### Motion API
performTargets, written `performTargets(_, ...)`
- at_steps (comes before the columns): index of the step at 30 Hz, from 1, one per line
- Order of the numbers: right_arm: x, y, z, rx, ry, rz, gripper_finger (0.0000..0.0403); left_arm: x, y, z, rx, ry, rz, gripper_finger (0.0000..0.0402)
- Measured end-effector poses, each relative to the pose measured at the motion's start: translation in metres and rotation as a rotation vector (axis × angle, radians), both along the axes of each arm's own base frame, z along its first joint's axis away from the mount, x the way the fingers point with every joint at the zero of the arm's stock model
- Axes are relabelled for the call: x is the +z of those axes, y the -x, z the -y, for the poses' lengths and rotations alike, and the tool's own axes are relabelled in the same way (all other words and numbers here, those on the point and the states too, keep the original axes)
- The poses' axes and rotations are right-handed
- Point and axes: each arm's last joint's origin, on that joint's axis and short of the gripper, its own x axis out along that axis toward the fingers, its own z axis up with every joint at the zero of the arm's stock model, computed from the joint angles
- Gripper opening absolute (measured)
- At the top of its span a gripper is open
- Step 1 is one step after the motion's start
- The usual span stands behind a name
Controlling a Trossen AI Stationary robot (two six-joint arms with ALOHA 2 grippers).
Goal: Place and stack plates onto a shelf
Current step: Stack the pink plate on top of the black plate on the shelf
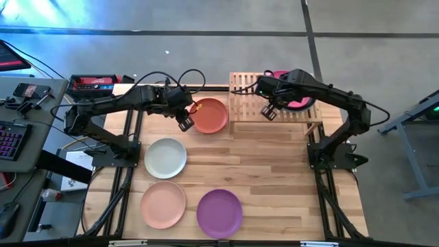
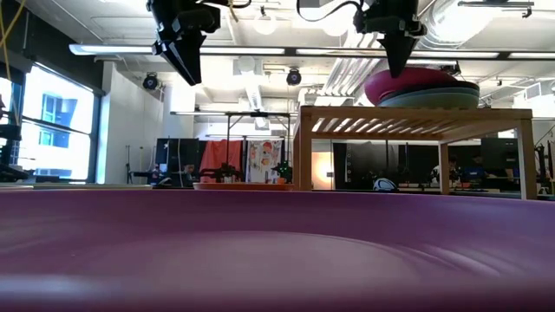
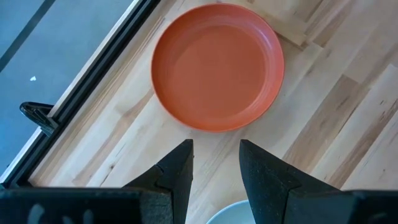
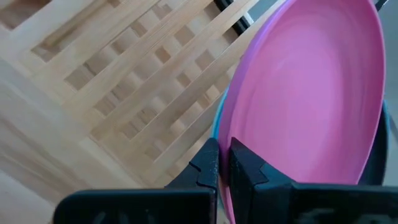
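The orange-red plate point(image 1: 210, 114) lies flat on the tabletop, left of the bamboo shelf point(image 1: 247, 92). My left gripper point(image 1: 184, 122) hangs open above the table just near-left of that plate point(image 3: 217, 65), holding nothing. On the shelf's right half lies a stack of plates point(image 2: 447, 95). The magenta plate point(image 1: 296, 101) tops it and sits tilted point(image 2: 408, 85). My right gripper point(image 1: 269, 112) is shut and points down at that plate's left rim point(image 4: 231, 118). The light blue plate's edge point(image 4: 216, 124) shows under the magenta one. My right gripper point(image 4: 222, 163) has its shut fingertips right at the magenta plate's left rim point(image 4: 227, 134), coming from above. They pinch the rim between them. The plate lies tilted on the stack.
A pale grey-green plate point(image 1: 165, 157), a peach plate point(image 1: 163, 204) and a purple plate point(image 1: 219, 213) lie on the table's near half. The shelf's left half point(image 4: 124, 81) shows bare slats. A desk with a keyboard point(image 1: 10, 140) stands to the left of the table.
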Motion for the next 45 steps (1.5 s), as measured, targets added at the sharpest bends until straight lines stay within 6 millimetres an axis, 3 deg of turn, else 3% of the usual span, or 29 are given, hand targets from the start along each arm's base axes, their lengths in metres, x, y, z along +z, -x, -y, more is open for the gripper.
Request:
performTargets(16, 0.029, 0.033, -0.011, -0.023, 0.055, 0.122, 0.0, 0.0, 0.0, 0.0, 0.0, -0.001, 0.002, 0.0119)
performTargets(41, 0.03, 0.034, -0.012, 0.041, 0.044, 0.102, 0.0, 0.0, 0.0, 0.0, -0.015, -0.007, -0.003, 0.0119)
performTargets(45, 0.037, 0.044, -0.015, 0.019, 0.054, 0.147, 0.0, 0.0, 0.0, 0.0, -0.014, -0.007, -0.003, 0.0119)
